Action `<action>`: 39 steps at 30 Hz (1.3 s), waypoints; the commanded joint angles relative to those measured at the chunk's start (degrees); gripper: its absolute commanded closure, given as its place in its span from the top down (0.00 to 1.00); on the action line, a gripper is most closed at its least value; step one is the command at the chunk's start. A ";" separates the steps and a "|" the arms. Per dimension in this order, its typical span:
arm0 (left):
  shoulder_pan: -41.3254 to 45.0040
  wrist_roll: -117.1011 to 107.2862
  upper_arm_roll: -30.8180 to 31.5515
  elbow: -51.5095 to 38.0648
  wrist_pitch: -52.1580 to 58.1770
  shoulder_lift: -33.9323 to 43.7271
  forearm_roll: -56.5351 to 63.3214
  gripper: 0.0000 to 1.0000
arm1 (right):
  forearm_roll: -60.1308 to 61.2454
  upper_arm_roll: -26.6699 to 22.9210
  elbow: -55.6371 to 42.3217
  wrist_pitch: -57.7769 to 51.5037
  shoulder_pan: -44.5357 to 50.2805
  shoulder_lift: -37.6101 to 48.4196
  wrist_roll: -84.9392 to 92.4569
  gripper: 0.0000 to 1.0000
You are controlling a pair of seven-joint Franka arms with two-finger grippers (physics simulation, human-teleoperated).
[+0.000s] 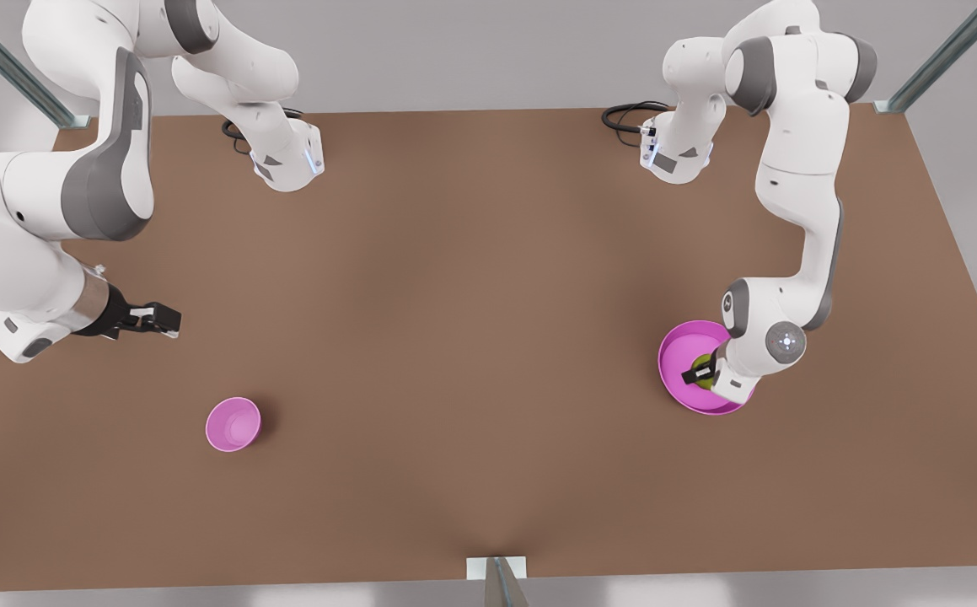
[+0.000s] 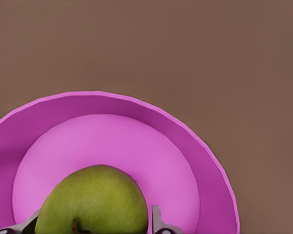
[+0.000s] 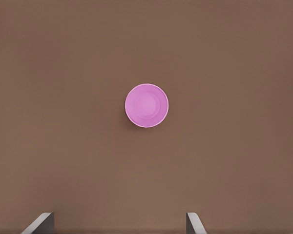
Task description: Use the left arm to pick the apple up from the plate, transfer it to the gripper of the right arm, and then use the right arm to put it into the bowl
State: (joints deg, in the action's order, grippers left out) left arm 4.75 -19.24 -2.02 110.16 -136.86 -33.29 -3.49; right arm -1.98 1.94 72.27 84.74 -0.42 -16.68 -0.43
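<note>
A yellow-green apple (image 2: 95,202) with a dark stem dimple sits on the magenta-pink plate (image 2: 195,151), the small bowl (image 1: 233,424) matching it against the plain brown table (image 1: 471,337).

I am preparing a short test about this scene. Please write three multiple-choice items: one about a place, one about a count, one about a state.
1. Where is the apple?
A. on the plate
B. in the bowl
C. on the bare table

2. How many pink dishes stand on the table?
A. one
B. two
C. three

3. What is the state of the right end effector?
A. shut on the apple
B. open, holding nothing
C. resting in the bowl

Answers:
1 A: the apple sits on the plate, between the left end effector's fingers.
2 B: one plate and one bowl.
3 B: its fingertips stand wide apart above the table, with the bowl far below.
</note>
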 commanded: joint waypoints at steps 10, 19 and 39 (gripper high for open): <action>-0.09 -1.06 0.00 -0.04 -1.84 -0.28 -0.02 0.87 | 0.05 0.09 -0.03 0.08 -0.20 -0.28 0.52 1.00; 8.43 -0.80 0.53 -17.17 15.38 2.88 0.15 0.87 | 8.57 0.17 0.76 -0.27 -0.20 -0.28 -0.36 1.00; 9.67 106.86 24.52 -36.86 -0.78 -12.76 -67.87 0.87 | 73.62 2.20 2.52 21.17 4.28 -23.75 42.62 1.00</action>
State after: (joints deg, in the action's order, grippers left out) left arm 14.42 19.84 22.29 74.39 -135.50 -45.07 -62.21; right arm 66.13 4.20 74.82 101.73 3.54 -40.12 13.50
